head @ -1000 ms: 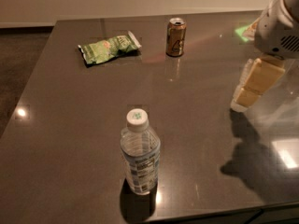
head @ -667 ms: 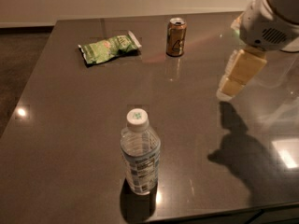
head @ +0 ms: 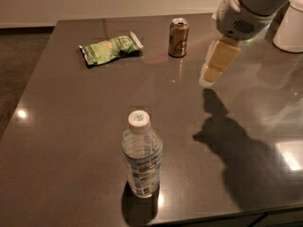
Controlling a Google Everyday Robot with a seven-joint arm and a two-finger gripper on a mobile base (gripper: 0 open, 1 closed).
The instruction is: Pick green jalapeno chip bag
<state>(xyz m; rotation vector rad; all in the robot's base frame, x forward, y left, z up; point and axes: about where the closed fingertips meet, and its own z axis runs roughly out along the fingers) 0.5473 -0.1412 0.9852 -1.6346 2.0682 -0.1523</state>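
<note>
Item one, the work surface: a dark, glossy table (head: 61, 126) that fills most of my camera view and reflects spots of light. Item two, the green jalapeno chip bag (head: 111, 48): it lies flat on the far left part of the table, long axis roughly left to right, with its white sealed ends showing and nothing touching it. Item three, a bronze soda can (head: 178, 37): upright, to the right of the bag and apart from it. Item four, a clear water bottle (head: 141, 155) with a white cap: upright near the front edge, well apart from both the bag and the can. Item five, the gripper (head: 207, 81): cream-coloured, hanging from the white arm (head: 248, 11) that enters at the upper right. It points down and to the left above the table, right of the can and well apart from the bag, with nothing held. It is fully open. Its shadow (head: 227, 136) falls on the table below and toward me. Item six, a white rounded object (head: 289, 30) at the far right edge, cut off by the frame.
</note>
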